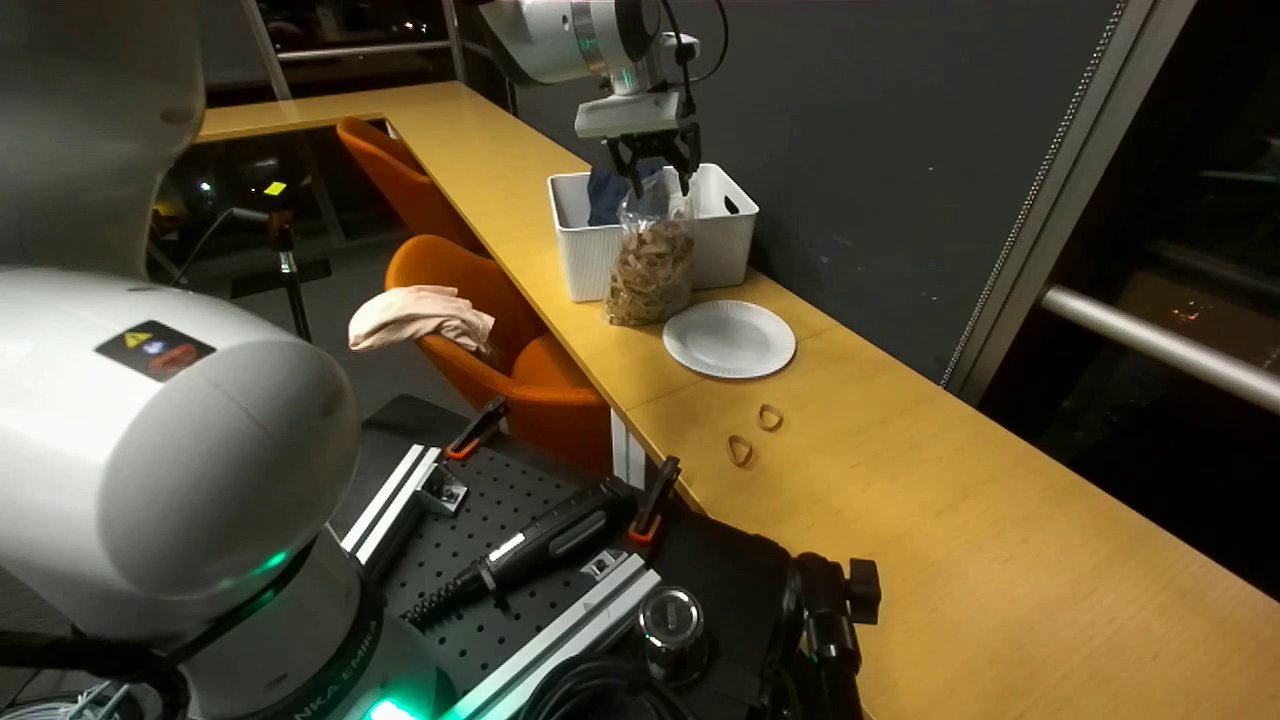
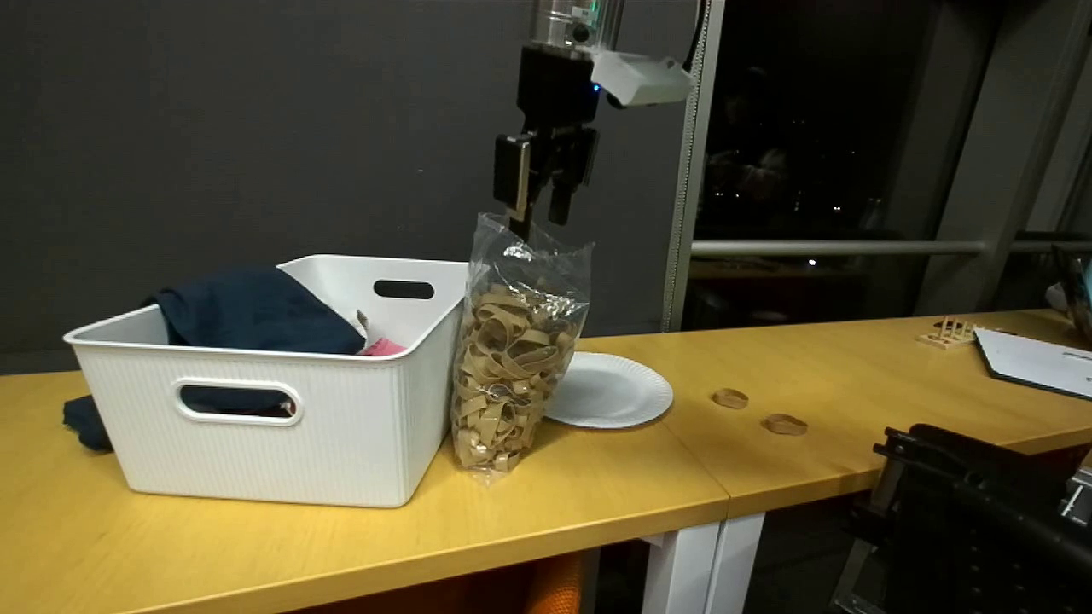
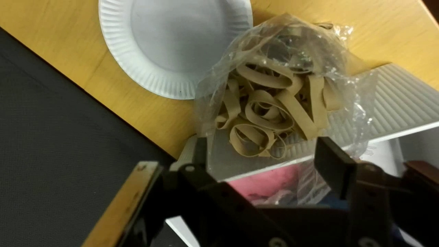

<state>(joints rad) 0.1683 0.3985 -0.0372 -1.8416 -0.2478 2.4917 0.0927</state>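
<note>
My gripper (image 1: 662, 188) is open and points down just above a clear plastic bag (image 1: 652, 270) of tan rubber bands. In an exterior view the gripper (image 2: 539, 226) has one fingertip at the top edge of the bag (image 2: 516, 350), in it or behind it; I cannot tell which. In the wrist view the fingers (image 3: 262, 147) are wide apart, with bag film between and near them. The bag stands upright against a white basket (image 2: 358, 443). The basket holds dark blue cloth (image 2: 256, 307) and something pink (image 3: 269, 180). A white paper plate (image 2: 610, 390) lies beside the bag.
Two loose tan bands, a nearer one (image 1: 739, 450) and a farther one (image 1: 770, 417), lie on the wooden table (image 1: 960, 520). A dark wall (image 1: 850, 180) runs behind. Orange chairs (image 1: 480, 290) stand along the front edge. A clipboard (image 2: 1036, 362) and wooden peg stand (image 2: 949, 333) lie farther along.
</note>
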